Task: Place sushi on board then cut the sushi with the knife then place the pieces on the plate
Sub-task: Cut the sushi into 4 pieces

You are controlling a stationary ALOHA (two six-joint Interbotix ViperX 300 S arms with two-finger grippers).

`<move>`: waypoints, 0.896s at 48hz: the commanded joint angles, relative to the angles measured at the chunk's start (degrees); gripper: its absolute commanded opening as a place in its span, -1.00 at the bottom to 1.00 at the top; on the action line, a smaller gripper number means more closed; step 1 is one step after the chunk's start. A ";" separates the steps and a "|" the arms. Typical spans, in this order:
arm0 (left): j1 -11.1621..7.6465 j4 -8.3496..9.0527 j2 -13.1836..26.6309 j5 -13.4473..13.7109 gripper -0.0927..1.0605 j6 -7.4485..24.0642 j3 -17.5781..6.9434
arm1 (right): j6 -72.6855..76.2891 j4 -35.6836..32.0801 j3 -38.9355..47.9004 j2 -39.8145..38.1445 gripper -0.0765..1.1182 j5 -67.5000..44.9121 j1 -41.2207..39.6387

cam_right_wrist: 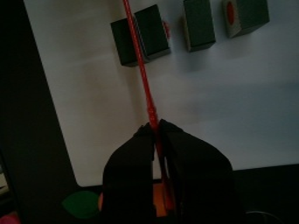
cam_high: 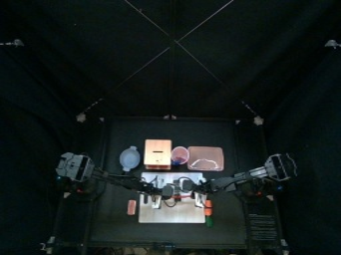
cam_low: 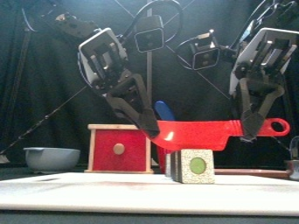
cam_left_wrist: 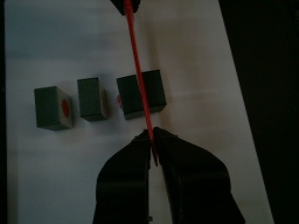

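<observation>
A: Sushi, where?
B: On the board [cam_left_wrist: 47,44]. The sushi [cam_left_wrist: 91,99] is four dark green blocks in a row, the two at one end still together, the others apart, with small gaps.
A: Look?
B: The blocks are squarish with dark green sides. In the front view the near face is pale and speckled with a green oval in the middle. In the wrist views some faces show a reddish spot. The end pair [cam_left_wrist: 140,94] is the widest.
A: Knife?
B: The red knife [cam_low: 211,131] is held level, blade edge down, straight across the end pair. The wrist views see it edge-on as a thin red line. The blade sits right at the pair's top; I can't tell if it touches.
A: Left gripper?
B: The left gripper [cam_low: 149,127] has its jaws pinched tight on the blade end of the knife, with no gap showing.
A: Right?
B: The right gripper [cam_low: 250,131] has its jaws clamped on the handle end, near the loop. The two grippers are at opposite ends of the knife with the pair between them.
A: Other stuff?
B: The tray [cam_high: 206,156] is behind the board, back right. The box [cam_low: 117,147] and the bowl [cam_low: 52,157] are back left, both well apart from the sushi.
</observation>
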 commanded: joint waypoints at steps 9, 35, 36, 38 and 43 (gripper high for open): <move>-0.70 0.18 -1.67 -0.09 -0.01 0.18 -1.32 | 0.26 -0.18 -1.05 -2.37 -0.25 -0.18 -0.97; -0.70 1.49 -2.99 0.00 -0.01 0.26 -1.14 | 0.18 -0.18 -1.32 -2.81 -0.25 -0.18 -0.97; -0.70 1.49 -2.99 0.00 -0.01 0.26 -1.14 | 0.26 -0.18 -1.32 -2.81 -0.25 -0.18 -0.97; -0.70 1.49 -2.90 0.00 -0.01 0.26 -1.14 | 0.26 -0.18 -1.23 -2.81 -0.24 -0.18 -0.97; -0.70 1.49 -2.81 -0.09 -0.01 0.26 -1.14 | 0.26 -0.18 -1.14 -2.81 -0.25 -0.18 -0.97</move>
